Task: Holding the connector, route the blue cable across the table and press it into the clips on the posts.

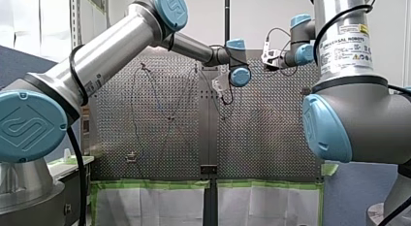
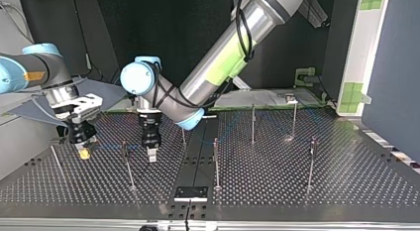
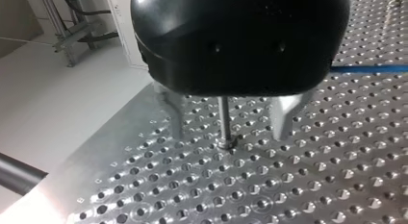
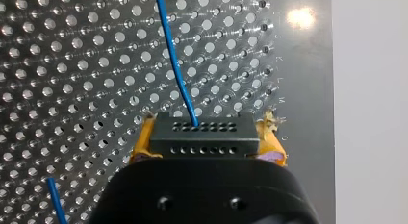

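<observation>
The right gripper (image 4: 203, 132) is seen closed on a black connector (image 4: 202, 137), which is clamped between its yellow pads (image 4: 143, 143) with its rows of small holes facing outward. The blue cable (image 4: 175, 65) is seen leaving the connector's top face and running ahead of the gripper over the perforated table (image 4: 72, 65); a second short stretch of it is seen beside the gripper body. In the top view this gripper is held just above the table at the view's left.

The left gripper (image 3: 229, 132) is held open, nothing being gripped. A thin metal post (image 3: 223, 116) is seen in the gap between its metal fingers (image 3: 174, 113), untouched by either. The cable is seen running up to the gripper's body and passing out of sight behind it.
</observation>
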